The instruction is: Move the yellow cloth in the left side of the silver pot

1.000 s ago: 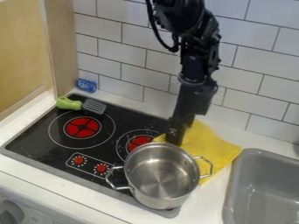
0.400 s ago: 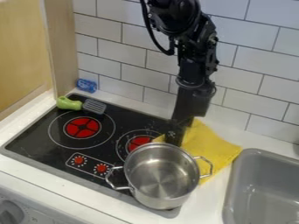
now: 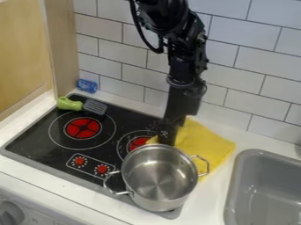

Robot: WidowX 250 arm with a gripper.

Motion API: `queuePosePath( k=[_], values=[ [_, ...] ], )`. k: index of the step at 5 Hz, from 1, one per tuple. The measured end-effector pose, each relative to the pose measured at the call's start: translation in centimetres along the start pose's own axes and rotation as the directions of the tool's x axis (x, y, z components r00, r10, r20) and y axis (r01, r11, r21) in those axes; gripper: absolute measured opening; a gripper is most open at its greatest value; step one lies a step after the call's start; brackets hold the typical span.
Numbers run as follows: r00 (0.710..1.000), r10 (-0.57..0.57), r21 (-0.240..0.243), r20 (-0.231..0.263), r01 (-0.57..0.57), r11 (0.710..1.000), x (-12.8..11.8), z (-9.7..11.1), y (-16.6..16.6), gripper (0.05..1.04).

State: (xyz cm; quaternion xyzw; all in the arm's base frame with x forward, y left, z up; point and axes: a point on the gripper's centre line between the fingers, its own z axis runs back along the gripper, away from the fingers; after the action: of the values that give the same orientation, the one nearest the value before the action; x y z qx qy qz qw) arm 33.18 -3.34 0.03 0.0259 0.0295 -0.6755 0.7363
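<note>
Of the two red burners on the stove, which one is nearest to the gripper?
The burner partly hidden by the silver pot; the other burner is farther away, near the green-handled spatula.

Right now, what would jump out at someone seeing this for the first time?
Probably the bright yellow cloth, spread on the counter behind and beside the pot, with the black claw hanging down at its left edge. Next comes the shiny pot, sitting over the stove's front right corner, and then the red burner glaring from the black stove.
</note>
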Motion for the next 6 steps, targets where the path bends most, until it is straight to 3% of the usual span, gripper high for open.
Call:
queuePosePath(
  k=[3, 5, 6],
  values=[
    [0.994, 0.103, 0.022, -0.039, -0.102, 0.995, -4.5, -0.4, 0.3, 0.999],
    [0.974, 0.218, 0.020, -0.055, -0.217, 0.976, -8.9, -0.7, -1.0, 0.999],
    [0.961, 0.276, 0.021, -0.032, -0.275, 0.961, -10.8, -0.7, -2.8, 0.999]
  ],
)
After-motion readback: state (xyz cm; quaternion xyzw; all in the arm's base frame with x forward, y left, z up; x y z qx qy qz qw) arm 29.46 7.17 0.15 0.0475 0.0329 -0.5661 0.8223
